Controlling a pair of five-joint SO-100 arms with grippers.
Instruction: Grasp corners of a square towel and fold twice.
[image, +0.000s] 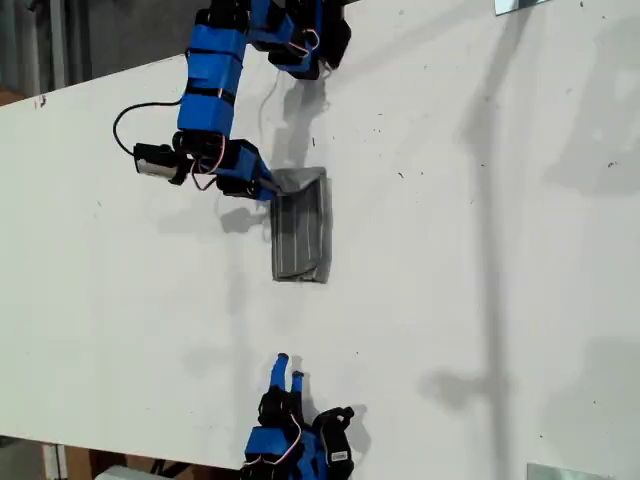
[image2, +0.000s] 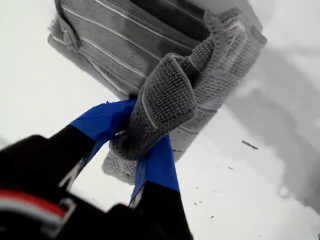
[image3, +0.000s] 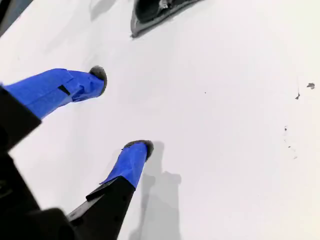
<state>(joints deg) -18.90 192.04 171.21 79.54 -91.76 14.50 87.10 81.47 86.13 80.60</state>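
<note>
While my second gripper (image: 287, 368) hangs over bare white table (image: 480, 280) at about six o'clock in the exterior view, its two blue-taped fingers (image3: 131, 162) stand well apart with nothing between them, the dark pads just above the surface. From there the towel (image: 302, 228) lies toward twelve o'clock, near the middle of the exterior view, folded into a narrow grey pinstriped strip that runs from twelve to six. Its far end is bunched and lifted. At that end, around ten o'clock from the strip's middle, my first gripper (image: 270, 187) is clamped on a corner (image2: 162, 102) of the cloth; the first wrist view shows the grey weave rolled up between the two blue fingers (image2: 159, 165), with the layered folds beyond it resting on the table. My first arm reaches in from twelve o'clock of the exterior view. A second blue mass (image: 300, 35) sits farther back, at the table's far edge.
</note>
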